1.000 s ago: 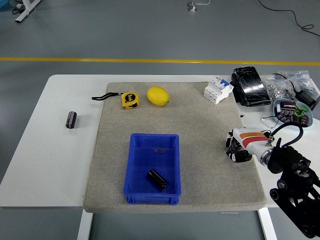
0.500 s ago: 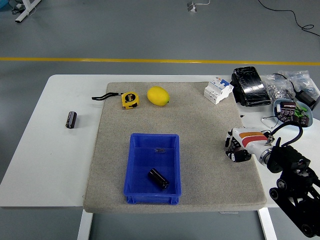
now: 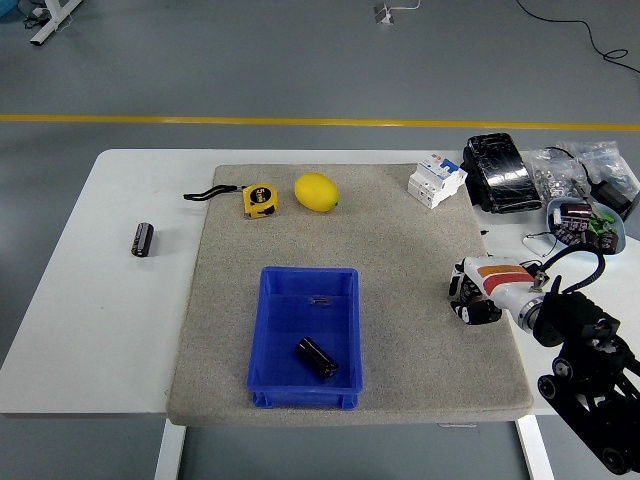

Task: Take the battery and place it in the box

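Observation:
A black cylindrical battery (image 3: 315,358) lies inside the blue box (image 3: 272,340) at the front of the grey mat. A second black battery (image 3: 143,239) lies on the white table at the left, off the mat. My right hand (image 3: 474,294) hovers over the mat's right edge, well to the right of the box, with its fingers curled and nothing in them. My left arm is out of the picture.
A yellow tape measure (image 3: 258,199) and a lemon (image 3: 316,192) sit at the mat's far side. A white breaker (image 3: 436,179), a black pack (image 3: 500,172), bags of parts (image 3: 570,170) and a bowl (image 3: 585,222) crowd the right of the table (image 3: 80,330).
My right hand has not moved from its place; the batteries, the box and the rest have stayed where they were.

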